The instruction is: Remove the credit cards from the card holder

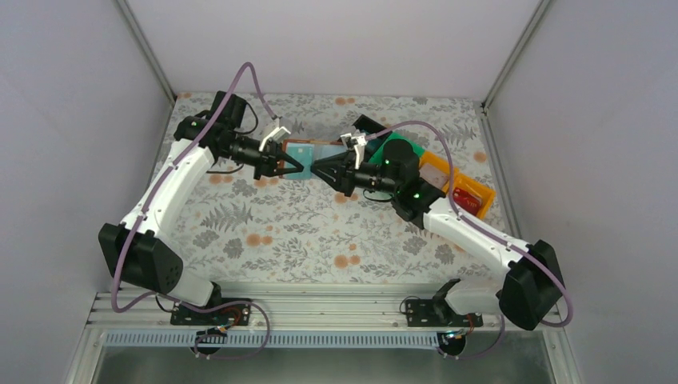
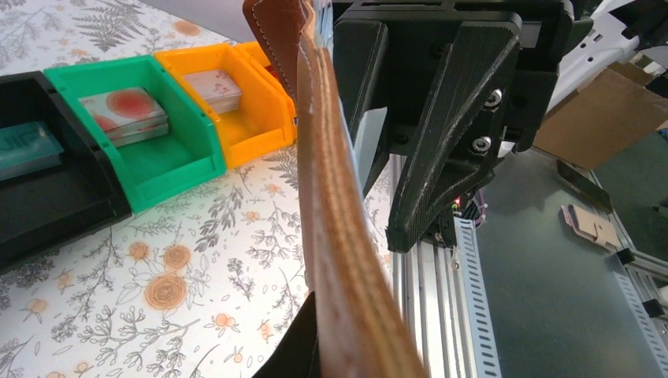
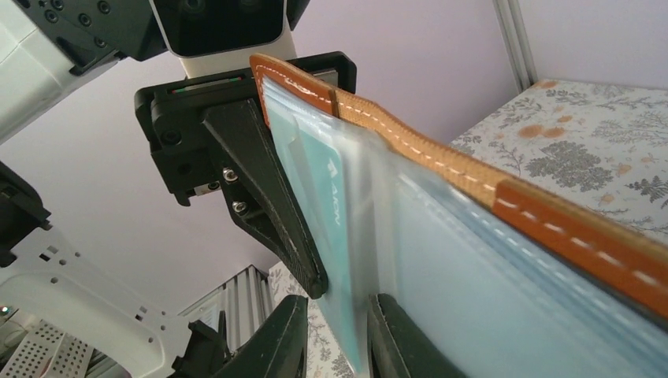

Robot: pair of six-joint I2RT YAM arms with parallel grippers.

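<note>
The card holder is held up off the table between my two grippers, brown leather outside and pale blue-grey inside. My left gripper is shut on its edge; one finger presses on the inner side. A teal credit card sits in a clear slot, its lower edge sticking out. My right gripper straddles that edge with narrowed jaws. One finger lies against the card, and a gap shows beside the other.
Four bins stand in a row at the back right: black with a teal card, green with pale red-spotted cards, orange with pale cards, orange with a red thing. The aluminium rail marks the near table edge.
</note>
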